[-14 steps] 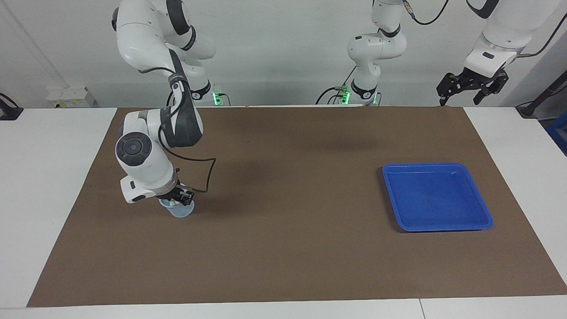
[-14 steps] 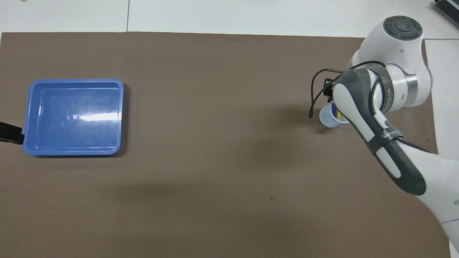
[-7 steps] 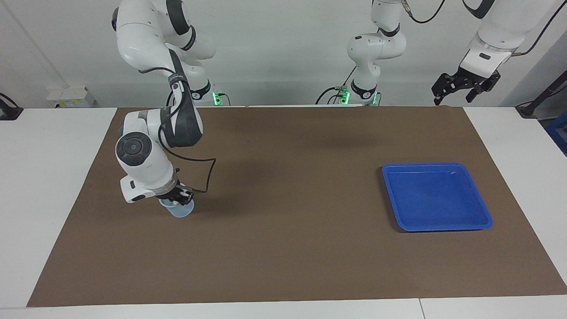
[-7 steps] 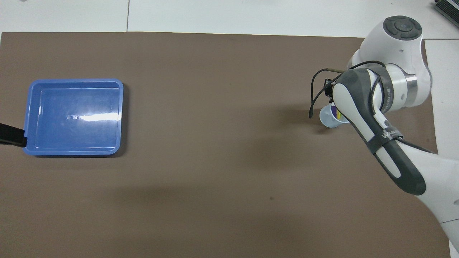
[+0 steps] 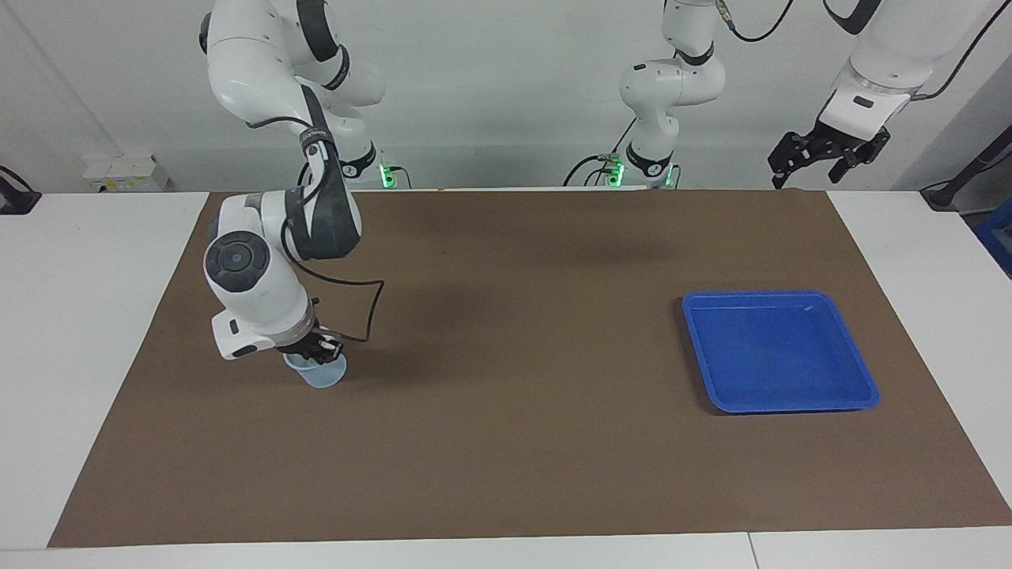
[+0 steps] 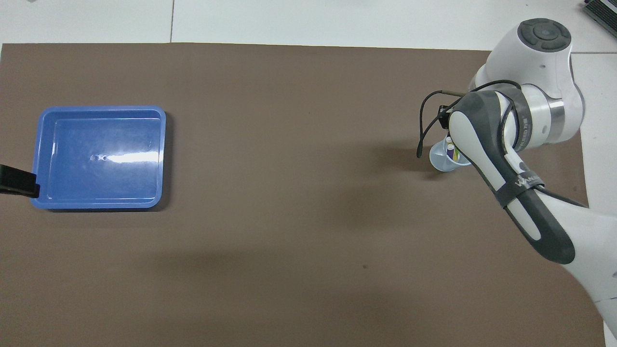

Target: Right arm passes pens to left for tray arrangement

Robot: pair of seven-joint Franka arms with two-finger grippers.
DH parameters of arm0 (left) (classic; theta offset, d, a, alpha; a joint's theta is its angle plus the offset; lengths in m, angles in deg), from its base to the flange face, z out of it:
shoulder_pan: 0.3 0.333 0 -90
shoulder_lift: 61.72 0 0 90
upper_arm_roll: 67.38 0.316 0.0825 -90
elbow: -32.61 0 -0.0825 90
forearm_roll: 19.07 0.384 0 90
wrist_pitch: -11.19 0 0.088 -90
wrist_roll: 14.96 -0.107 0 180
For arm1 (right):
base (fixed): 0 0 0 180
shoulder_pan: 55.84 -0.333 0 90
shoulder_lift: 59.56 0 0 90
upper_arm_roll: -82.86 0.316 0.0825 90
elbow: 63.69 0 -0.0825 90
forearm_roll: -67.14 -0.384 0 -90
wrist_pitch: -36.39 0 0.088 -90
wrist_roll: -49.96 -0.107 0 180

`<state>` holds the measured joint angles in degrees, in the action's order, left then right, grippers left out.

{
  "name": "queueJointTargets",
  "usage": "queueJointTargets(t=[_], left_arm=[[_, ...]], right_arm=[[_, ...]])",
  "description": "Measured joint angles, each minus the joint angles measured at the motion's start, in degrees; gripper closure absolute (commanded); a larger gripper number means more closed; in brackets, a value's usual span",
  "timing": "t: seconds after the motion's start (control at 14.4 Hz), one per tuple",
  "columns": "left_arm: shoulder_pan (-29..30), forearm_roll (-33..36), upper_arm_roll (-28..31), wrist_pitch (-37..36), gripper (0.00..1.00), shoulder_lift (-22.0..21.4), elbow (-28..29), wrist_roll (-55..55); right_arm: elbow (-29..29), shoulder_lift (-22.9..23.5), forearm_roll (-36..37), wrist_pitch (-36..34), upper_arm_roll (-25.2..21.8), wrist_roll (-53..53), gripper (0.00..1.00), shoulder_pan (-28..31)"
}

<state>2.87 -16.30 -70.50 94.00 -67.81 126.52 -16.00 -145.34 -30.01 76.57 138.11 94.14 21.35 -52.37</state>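
The right gripper (image 5: 320,348) points down into the mouth of a small pale translucent cup (image 5: 322,374) on the brown mat, toward the right arm's end of the table. In the overhead view the arm's forearm covers part of the cup (image 6: 437,159). Slim pens (image 6: 451,151) stand inside it, and a purple one, a yellow one and a pale end show. The bright blue tray (image 5: 779,353) lies empty toward the left arm's end (image 6: 99,178). The left gripper (image 5: 824,156) hangs open and high over the robots' edge of the mat, holding nothing.
A brown mat (image 5: 514,442) covers most of the white table. A black cable (image 5: 371,312) loops off the right arm's wrist beside the cup. A black tip (image 6: 17,179) of the left gripper pokes into the overhead view beside the tray.
The right arm's hand has closed further at the cup, and a pale pen end now shows at its mouth. The left gripper has stayed at about the same height.
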Motion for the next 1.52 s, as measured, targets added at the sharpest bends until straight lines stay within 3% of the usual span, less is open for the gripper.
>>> queueJointTargets(t=[0.14,0.76,1.32,1.52], left_arm=[[0.09,-1.51,0.09,0.0,0.01,-0.06,0.15,0.54],[0.09,-2.08,0.03,0.02,0.01,-0.62,1.06,2.82],[0.04,-2.15,-0.1,0.03,0.01,-0.84,1.28,2.96],[0.0,-2.18,-0.19,0.31,0.03,-0.85,1.47,3.24]], right_arm=[[0.05,-0.02,0.02,-0.02,-0.02,0.0,1.0,0.11],[0.09,-0.45,0.02,-0.55,0.05,3.83,1.0,0.13],[0.2,-4.52,0.33,-1.51,0.22,11.33,1.0,-0.31],[0.31,-6.61,4.37,-1.51,0.76,13.19,1.0,-0.67]])
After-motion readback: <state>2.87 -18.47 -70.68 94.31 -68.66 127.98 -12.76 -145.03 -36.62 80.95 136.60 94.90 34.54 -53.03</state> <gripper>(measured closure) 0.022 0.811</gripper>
